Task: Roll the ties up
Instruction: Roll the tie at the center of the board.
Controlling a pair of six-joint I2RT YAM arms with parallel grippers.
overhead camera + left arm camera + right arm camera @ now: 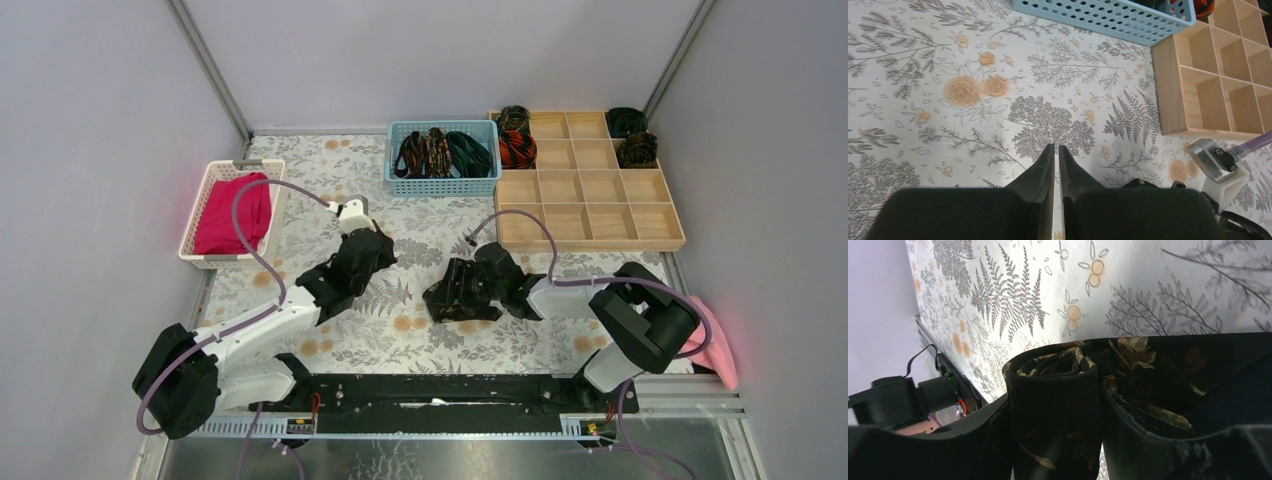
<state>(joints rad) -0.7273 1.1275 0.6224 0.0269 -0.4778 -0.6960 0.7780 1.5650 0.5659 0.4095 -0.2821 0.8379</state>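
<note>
Grey walls close in a worktop (400, 335) covered with a floral-print cloth. Near its middle the right end effector (1055, 402) pinches a black necktie with gold-brown flecks (1053, 372). The necktie is wound into a tight coil that stands between the two fingers, and a loose length of the same fabric trails off to one side. The left end effector (1055, 150) hangs nearby over bare cloth. Its jaws are pressed almost together, with only a thin slit between them and nothing in it. At the far edge a blue perforated plastic basket (442, 186) holds several unrolled ties (440, 152). Just beside it on the right, a wooden compartment tray (590, 215) carries four coils. A red-black striped coil (517, 150) and a dark coil (514, 117) behind it sit in the left column. A dark green coil (627, 121) and a flecked coil (637, 150) nearer than it sit in the right column. A white basket (198, 225) at the left holds a magenta folded cloth (232, 212).
</note>
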